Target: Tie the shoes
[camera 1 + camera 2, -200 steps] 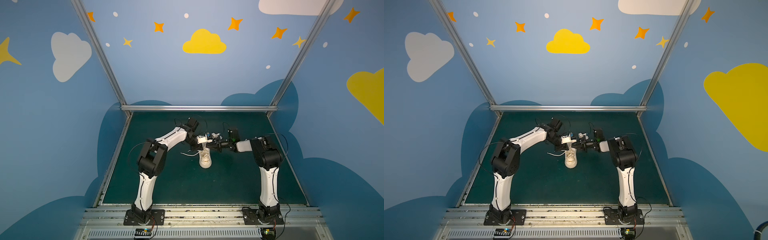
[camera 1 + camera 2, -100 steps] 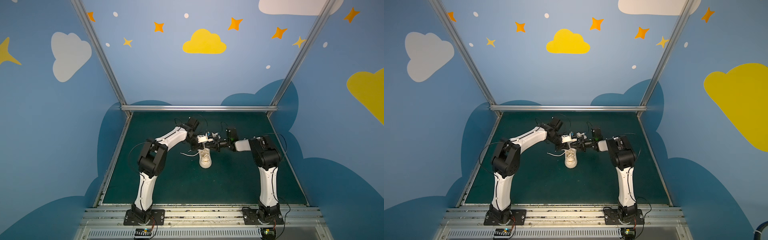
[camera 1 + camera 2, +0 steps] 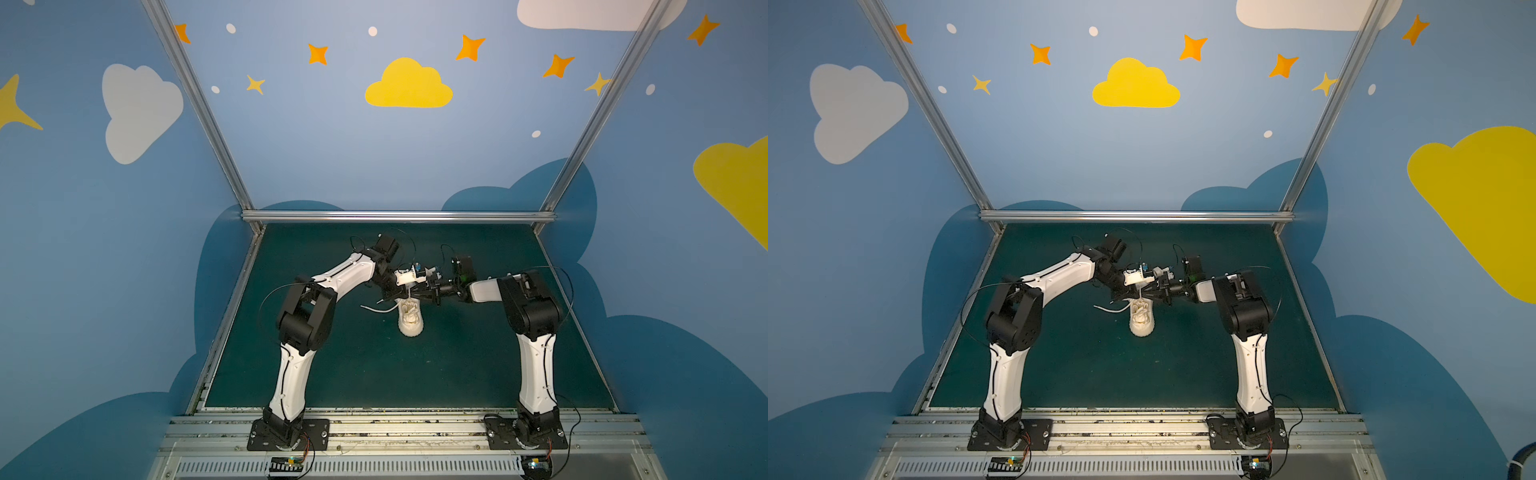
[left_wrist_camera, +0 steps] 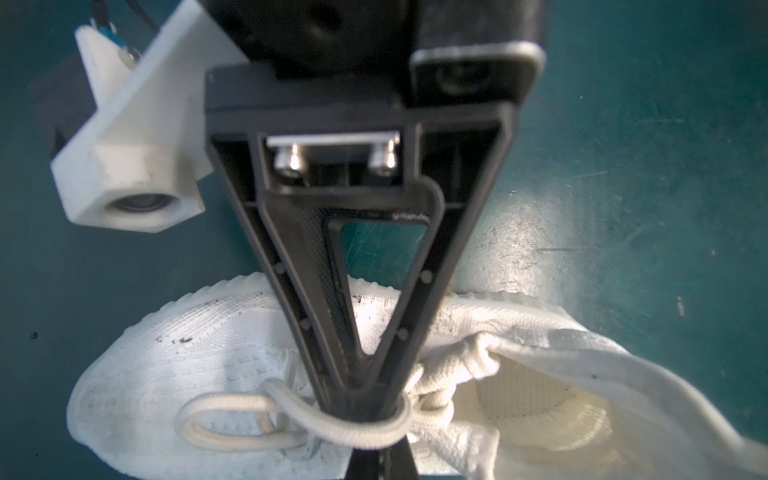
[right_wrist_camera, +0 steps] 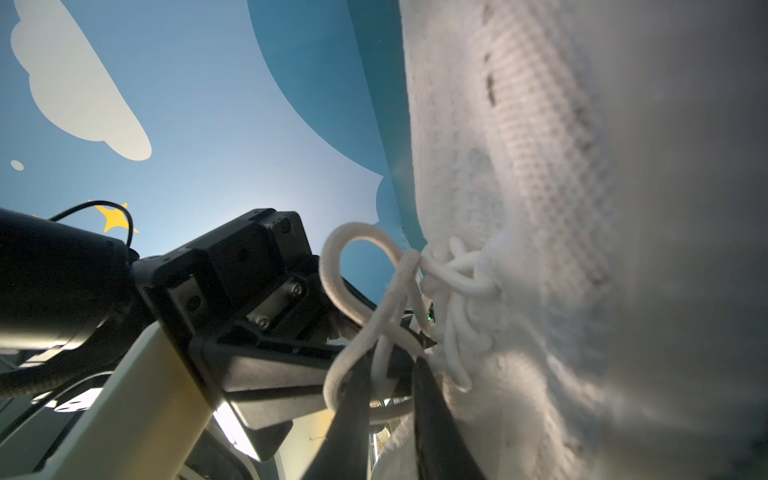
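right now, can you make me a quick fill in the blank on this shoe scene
1. Only ___ sneaker stands on the table.
2. Its loose lace end lies on the ___ arm's side of it.
3. The left tool is ___, and a lace runs across its tips.
Missing words: one; left; shut.

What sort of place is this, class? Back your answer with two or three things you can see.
Probably a robot practice booth: a left arm and right arm bolted to a metal rail, a green mat, and blue walls painted with clouds and stars.
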`<state>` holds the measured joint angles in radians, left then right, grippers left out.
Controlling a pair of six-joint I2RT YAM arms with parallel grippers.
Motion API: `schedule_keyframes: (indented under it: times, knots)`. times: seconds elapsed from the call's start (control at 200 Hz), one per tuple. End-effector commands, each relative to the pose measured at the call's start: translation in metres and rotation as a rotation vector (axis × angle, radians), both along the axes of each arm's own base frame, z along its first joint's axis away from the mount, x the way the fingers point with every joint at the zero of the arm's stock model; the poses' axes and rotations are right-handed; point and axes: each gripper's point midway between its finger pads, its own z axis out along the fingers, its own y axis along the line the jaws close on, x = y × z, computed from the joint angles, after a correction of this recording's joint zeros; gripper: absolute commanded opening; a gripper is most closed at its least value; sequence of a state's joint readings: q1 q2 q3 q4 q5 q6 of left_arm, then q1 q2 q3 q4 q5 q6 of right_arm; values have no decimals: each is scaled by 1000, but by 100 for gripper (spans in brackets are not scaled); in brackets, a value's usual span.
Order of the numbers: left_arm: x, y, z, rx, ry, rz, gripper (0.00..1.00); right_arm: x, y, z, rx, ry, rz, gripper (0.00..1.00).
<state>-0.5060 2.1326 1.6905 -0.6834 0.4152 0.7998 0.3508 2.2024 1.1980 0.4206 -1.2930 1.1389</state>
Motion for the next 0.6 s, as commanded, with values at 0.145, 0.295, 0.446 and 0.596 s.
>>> schedule_keyframes:
  times: [0.145, 0.295, 0.446, 0.596]
  knots:
    - [3, -1, 1, -15, 11, 7, 6, 0, 3, 3, 10, -17, 21, 0]
    - [5, 2, 6, -30, 4, 31, 24, 0, 2, 4, 6, -26, 17, 0]
    - [12, 17, 17, -47, -4, 95, 40, 1, 3, 6, 3, -33, 22, 0]
    - [27, 32, 38, -147, 41, 244, 54, 0, 2, 7, -8, -48, 25, 0]
